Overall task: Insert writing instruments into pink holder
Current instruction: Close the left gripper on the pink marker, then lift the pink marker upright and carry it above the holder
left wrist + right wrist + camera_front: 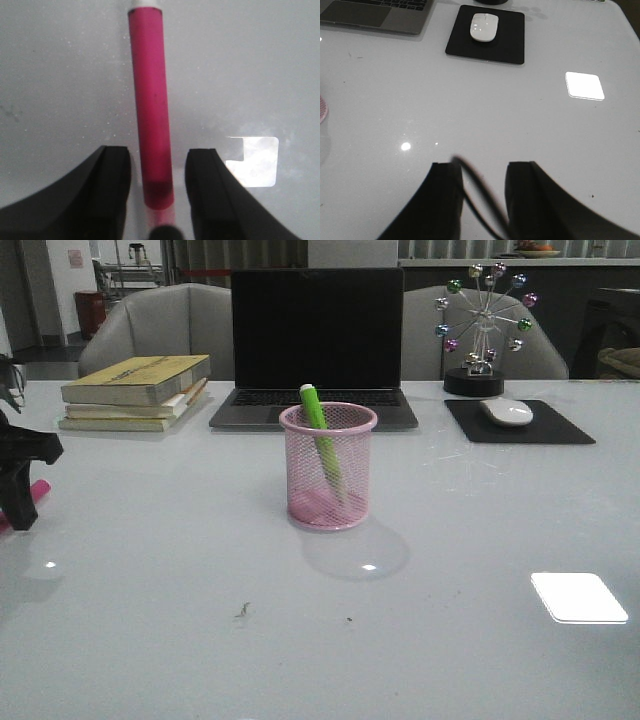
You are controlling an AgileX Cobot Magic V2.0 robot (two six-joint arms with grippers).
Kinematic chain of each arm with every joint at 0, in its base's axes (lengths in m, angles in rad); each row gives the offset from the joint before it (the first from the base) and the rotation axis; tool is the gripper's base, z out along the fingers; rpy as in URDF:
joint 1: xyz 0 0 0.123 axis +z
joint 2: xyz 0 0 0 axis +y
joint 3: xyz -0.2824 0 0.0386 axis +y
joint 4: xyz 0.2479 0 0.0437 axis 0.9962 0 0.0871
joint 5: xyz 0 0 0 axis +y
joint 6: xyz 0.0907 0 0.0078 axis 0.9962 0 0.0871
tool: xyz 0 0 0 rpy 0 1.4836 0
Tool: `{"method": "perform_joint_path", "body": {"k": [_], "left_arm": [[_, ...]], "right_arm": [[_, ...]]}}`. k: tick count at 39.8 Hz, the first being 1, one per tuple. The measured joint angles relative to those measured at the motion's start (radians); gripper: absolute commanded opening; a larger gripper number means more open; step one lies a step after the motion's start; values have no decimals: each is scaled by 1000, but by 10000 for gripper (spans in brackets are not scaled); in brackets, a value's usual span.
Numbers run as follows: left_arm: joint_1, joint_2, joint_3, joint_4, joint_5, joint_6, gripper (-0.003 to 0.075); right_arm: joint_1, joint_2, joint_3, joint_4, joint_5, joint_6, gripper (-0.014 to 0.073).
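The pink holder (pixel 328 502) stands upright at the middle of the table. The lime green marker (pixel 314 408) leans inside it, its top above the rim. The hot pink marker (pixel 149 100) lies flat on the table at the far left (pixel 40 487). My left gripper (pixel 157 152) is low over it and open, one finger on each side of the marker's lower end, with a gap showing on both sides. My right gripper (pixel 482 167) is open above bare table, with only a thin black cable crossing between its fingers. It is out of the front view.
A stack of books (pixel 135 392) lies at the back left, an open laptop (pixel 315 345) behind the holder. A white mouse (pixel 506 412) sits on a black pad (pixel 560 430) at the back right, beside a beaded wheel ornament (pixel 483 325).
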Motion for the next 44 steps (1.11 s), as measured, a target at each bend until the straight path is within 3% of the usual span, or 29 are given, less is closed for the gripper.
{"method": "perform_joint_path", "body": {"k": [10, 20, 24, 44], "left_arm": [[0, 18, -16, 10, 7, 0, 365], [0, 31, -26, 46, 33, 0, 139], [0, 31, -26, 46, 39, 0, 98], [-11, 33, -76, 46, 89, 0, 96]], "right_arm": [[0, 0, 0, 0, 0, 0, 352], [0, 0, 0, 0, 0, 0, 352], [0, 0, 0, 0, 0, 0, 352], [0, 0, 0, 0, 0, 0, 352]]}}
